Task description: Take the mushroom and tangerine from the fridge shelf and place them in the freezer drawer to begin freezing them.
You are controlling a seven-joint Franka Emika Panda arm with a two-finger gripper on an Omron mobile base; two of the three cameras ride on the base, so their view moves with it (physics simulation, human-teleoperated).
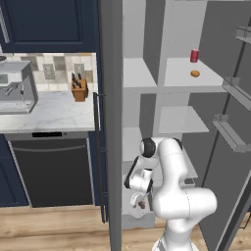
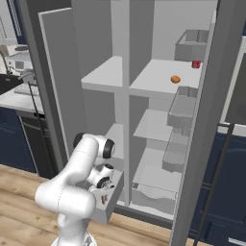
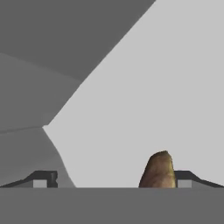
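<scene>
A: Reddish-brown is the mushroom; report its position.

B: In the hand view it sits against the inner side of one fingertip, on a pale-grey floor. The other fingertip stands well apart from it. In the left base view a small brown lump shows just below the hand, inside the freezer drawer. The right base view shows the same lump in the drawer.

A: State of the jaws?

B: Spread wide, with nothing clamped between them. The gripper hangs low over the pulled-out drawer, pointing down into it. Whether the mushroom rests on the floor or leans on the fingertip cannot be told.

A: Location of the tangerine?

B: The tangerine lies on the fridge shelf, in the broader column, high above the arm. A red can stands upright behind it, near but apart. The right base view shows the tangerine on the same shelf, with the can farther back.

A: Surroundings?

B: Left of the fridge, a marble counter carries a knife block and a metal appliance. A dark dishwasher sits beneath it. Door racks line the open door on the right.
</scene>
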